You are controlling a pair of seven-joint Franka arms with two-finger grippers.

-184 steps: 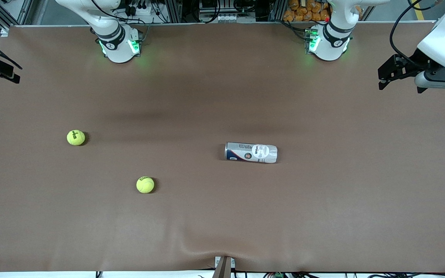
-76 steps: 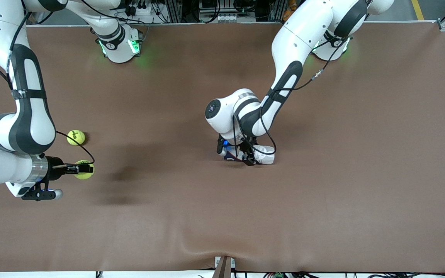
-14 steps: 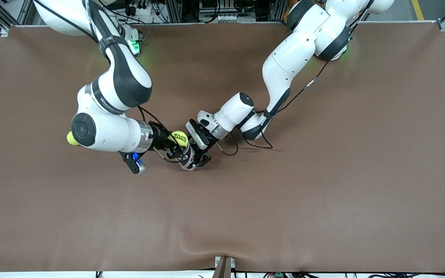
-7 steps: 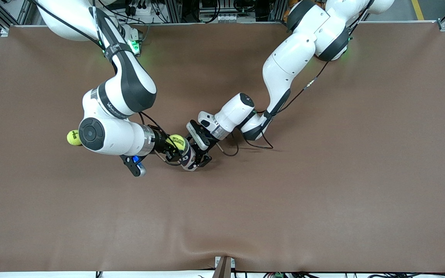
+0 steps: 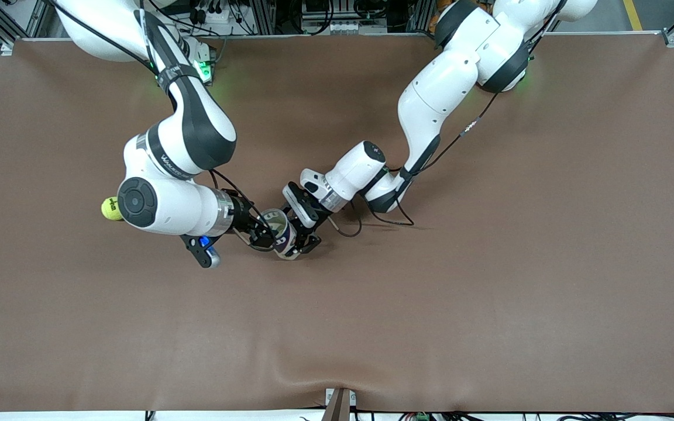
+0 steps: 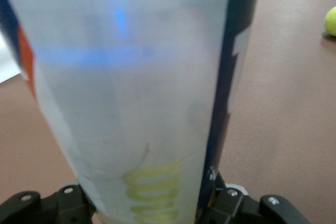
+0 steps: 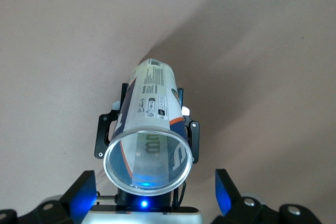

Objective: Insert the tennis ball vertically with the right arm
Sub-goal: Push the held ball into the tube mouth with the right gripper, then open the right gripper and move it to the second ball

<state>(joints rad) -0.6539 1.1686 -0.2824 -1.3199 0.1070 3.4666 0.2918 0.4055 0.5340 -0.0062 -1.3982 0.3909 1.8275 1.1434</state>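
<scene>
**Ball dropped into the upright can**

While the left gripper (image 5: 300,242) stays clamped round the lower part of the can (image 5: 281,232), holding it upright near the middle of the table (image 5: 489,292), the right gripper (image 5: 260,233) hangs just above the can's open mouth with its fingers (image 7: 227,188) spread wide and nothing between them. In the right wrist view the fingers stand either side of the can's rim (image 7: 147,160). In the left wrist view the tennis ball (image 6: 152,192) shows as a yellow patch with lettering through the clear wall, low inside the can. A second ball (image 5: 110,209) lies on the table toward the right arm's end, partly hidden by the right arm.
</scene>
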